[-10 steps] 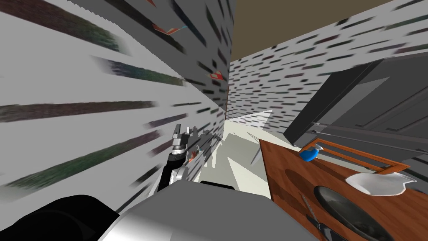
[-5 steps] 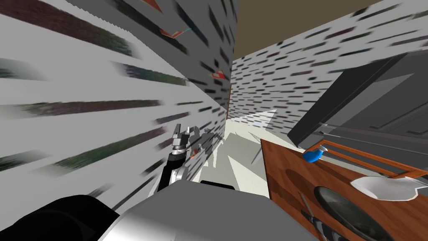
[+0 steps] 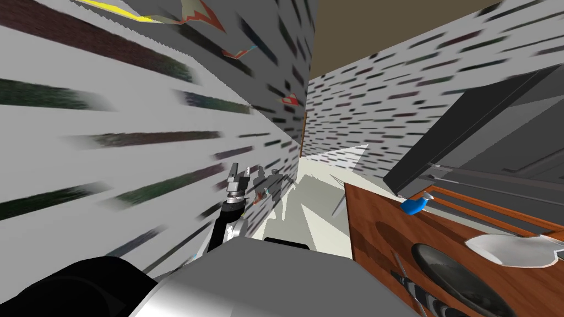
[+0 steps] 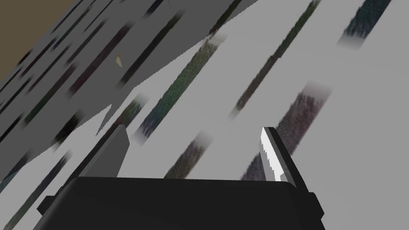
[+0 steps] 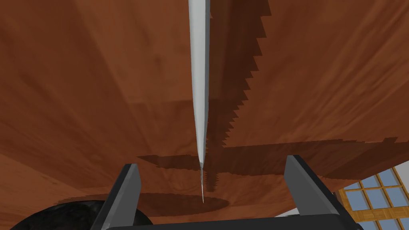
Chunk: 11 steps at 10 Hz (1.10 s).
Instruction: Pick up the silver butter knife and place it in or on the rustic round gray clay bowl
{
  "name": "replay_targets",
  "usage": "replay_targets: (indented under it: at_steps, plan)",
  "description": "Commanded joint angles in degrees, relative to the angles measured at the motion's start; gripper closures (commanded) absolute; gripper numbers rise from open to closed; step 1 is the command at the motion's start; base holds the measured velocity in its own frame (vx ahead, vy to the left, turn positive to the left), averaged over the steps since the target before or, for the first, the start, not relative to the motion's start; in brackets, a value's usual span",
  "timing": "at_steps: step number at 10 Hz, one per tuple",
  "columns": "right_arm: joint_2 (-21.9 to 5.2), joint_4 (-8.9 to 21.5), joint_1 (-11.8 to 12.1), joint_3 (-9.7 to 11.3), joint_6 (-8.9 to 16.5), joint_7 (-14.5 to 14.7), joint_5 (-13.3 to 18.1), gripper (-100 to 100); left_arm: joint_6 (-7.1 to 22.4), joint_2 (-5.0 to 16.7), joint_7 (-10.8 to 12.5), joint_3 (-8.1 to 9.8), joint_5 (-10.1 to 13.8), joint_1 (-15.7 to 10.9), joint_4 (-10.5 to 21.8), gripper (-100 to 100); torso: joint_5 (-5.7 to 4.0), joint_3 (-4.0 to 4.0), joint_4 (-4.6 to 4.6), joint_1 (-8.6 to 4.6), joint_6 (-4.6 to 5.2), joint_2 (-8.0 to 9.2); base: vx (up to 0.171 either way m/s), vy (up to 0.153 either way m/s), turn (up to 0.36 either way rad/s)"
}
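Just beside the bowl (image 5: 72, 213), on the table (image 5: 319, 80), lies the knife (image 5: 198, 100): thin, stiff, light, likely slippery. Right gripper (image 5: 213, 163) hovers at its near end, jaws spread wide; I'd pinch its narrow sides mid-length. Left gripper (image 4: 195, 129), far from the bowl, spread too.

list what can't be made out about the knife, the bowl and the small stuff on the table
- knife: the right wrist view's top edge cuts off its far end, and it is seen edge-on, so handle or blade is unclear.
- bowl: cut by the head view's bottom edge.
- blue object: too small in the head view to identify.
- right hand: open, with the knife tip between its fingers; whether the knife rests on the table is unclear.
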Motion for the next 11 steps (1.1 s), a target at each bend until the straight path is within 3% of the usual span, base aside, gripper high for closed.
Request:
replay_targets:
  at_steps: [1,2,4,6,7,11]
  plan:
    - [0.55,-0.14,-1.07,0.33,1.62,-2.86,2.58,-100,0.00,0.00,0.00,0.00,0.00,0.00,0.00,0,0.00,0.00,0.00,0.00,0.00,0.00,-0.079,-0.038,0.120]
    - [0.55,-0.14,-1.07,0.33,1.62,-3.35,2.58,-100,0.00,0.00,0.00,0.00,0.00,0.00,0.00,0,-0.01,0.01,0.01,-0.07,-0.01,0.02,-0.063,-0.029,0.040]
    - [1.09,-0.60,-2.37,0.85,3.73,-6.93,5.96,-100,0.00,0.00,0.00,0.00,0.00,0.00,0.00,0,0.00,-0.02,0.00,0.00,0.00,-0.03,-0.069,-0.019,0.085]
    - [1.01,-0.85,-2.15,0.85,3.75,-7.02,5.65,-100,0.00,0.00,0.00,0.00,0.00,0.00,0.00,0,-0.01,0.00,0.00,-0.03,0.03,0.00,-0.044,-0.014,0.019]
    - [1.02,-0.81,-2.19,0.86,3.79,-7.23,5.71,100,0.00,0.00,0.00,0.00,0.00,0.01,0.00,0,0.00,-0.06,-0.02,0.02,0.03,-0.12,0.000,0.000,0.000]
    - [0.88,-0.69,-2.11,0.88,3.99,-7.08,5.78,100,0.00,0.00,0.00,0.00,0.00,0.01,0.00,0,-0.12,-0.08,0.01,-0.06,0.00,-0.19,-0.001,-0.001,-0.003]
